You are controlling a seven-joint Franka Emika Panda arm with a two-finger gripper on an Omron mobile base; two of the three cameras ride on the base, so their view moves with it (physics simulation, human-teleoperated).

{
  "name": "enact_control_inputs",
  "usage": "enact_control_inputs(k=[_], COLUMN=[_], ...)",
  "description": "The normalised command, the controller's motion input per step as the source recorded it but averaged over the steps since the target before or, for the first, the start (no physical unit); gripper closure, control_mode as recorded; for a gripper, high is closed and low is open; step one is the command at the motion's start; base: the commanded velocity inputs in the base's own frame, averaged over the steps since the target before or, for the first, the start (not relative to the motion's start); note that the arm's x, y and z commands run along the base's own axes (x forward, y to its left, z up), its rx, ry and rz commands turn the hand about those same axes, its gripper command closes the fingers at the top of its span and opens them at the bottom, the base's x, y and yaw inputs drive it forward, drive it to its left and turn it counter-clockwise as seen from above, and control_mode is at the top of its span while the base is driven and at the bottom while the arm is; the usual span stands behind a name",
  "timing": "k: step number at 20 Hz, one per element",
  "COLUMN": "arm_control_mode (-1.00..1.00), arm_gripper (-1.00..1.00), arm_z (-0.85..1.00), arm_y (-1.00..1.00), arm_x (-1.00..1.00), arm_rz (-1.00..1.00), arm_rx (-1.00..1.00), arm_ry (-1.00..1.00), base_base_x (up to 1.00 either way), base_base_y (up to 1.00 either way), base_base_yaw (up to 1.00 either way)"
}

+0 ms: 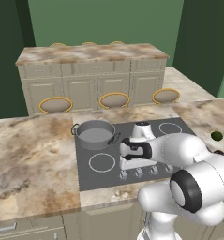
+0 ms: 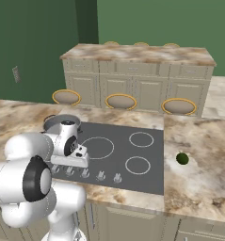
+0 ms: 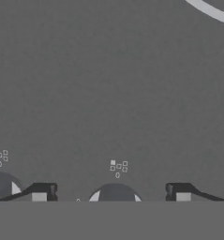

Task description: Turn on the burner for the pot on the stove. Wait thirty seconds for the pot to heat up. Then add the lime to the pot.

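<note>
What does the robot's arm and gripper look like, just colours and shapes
The arm is glossy white, built of fat rounded segments, with a dark ring around a grey cap at each big joint. The hand is a white block with a black band. The gripper ends in two small dark finger tips with pale square pads. No cables or markings show.

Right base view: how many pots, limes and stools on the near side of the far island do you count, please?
Round grey steel pot: 1
Small round dark green lime: 1
Round yellow-rimmed stools, island's near side: 3
Total: 5
</note>
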Motion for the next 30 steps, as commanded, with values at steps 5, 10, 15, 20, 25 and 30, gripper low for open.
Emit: enact_control_inputs(k=[5, 10, 15, 20, 25, 30], arm_control_mode=[-1.0, -1.0, -1.0, -1.0, -1.0, -1.0], arm_gripper=[1.0, 1.0, 1.0, 1.0, 1.0, 1.0], arm_z=[0.0, 0.0, 0.0, -0.01, -0.11, -0.17], arm_y=[0.0, 0.0, 0.0, 0.0, 0.0, 0.0], arm_x=[0.0, -0.03, -0.29, -0.27, -0.26, -0.31], arm_rz=[0.0, 0.0, 0.1, 0.39, 0.48, 0.5], arm_rx=[0.0, 0.0, 0.0, 0.0, 0.0, 0.0], arm_ry=[0.0, -0.02, -0.1, -0.04, 0.0, 0.0], base_base_x=[0.0, 0.0, 0.0, 0.0, 0.0, 0.0], base_base_y=[0.0, 0.0, 0.0, 0.0, 0.0, 0.0], base_base_yaw=[0.0, 0.0, 0.0, 0.0, 0.0, 0.0])
